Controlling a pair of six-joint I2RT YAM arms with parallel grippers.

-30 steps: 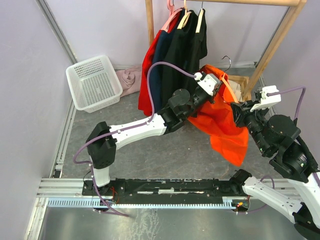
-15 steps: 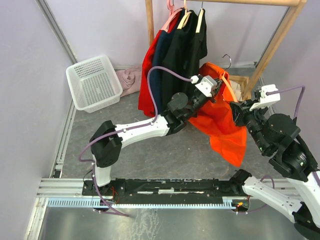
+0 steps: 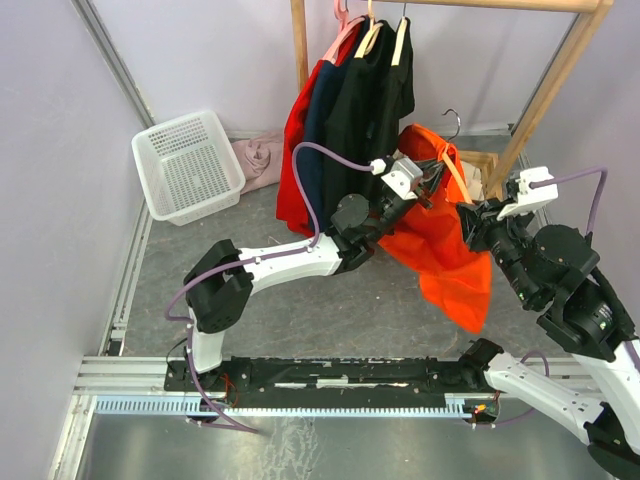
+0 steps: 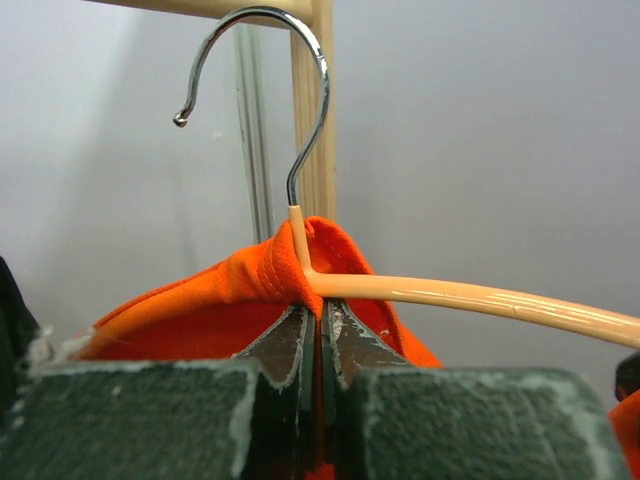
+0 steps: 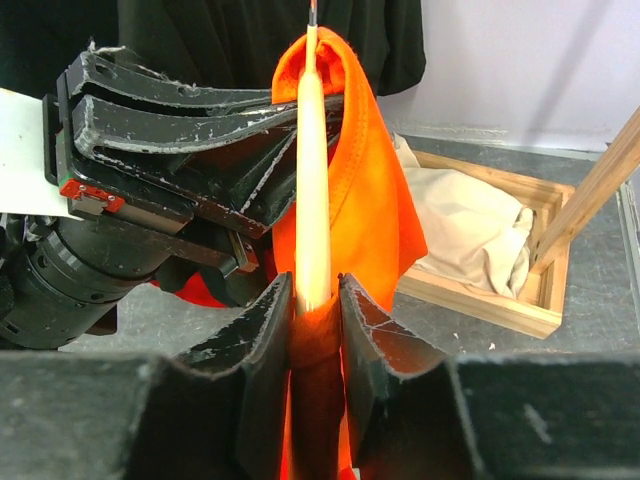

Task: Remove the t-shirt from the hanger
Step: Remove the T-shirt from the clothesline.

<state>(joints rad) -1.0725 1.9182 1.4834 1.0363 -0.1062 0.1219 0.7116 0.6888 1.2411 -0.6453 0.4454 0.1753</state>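
Two arms | left end effector (image 4: 318, 308) clamps t-shirt (image 4: 200, 310) | right end effector (image 5: 315, 288) astride hanger (image 5: 312, 180), grip unclear

Dark clothes (image 3: 360, 100) hang just left of the orange shirt (image 3: 450, 250). A wooden post (image 3: 552, 90) and a wooden box (image 5: 470, 300) stand close behind it. In front of the shirt I have open floor (image 3: 330, 312) to move over.

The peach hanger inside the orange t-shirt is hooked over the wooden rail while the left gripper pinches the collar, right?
No. The hook of the peach hanger hangs free, off the wooden rail; the left wrist view shows it. The left gripper does pinch the collar of the orange t-shirt.
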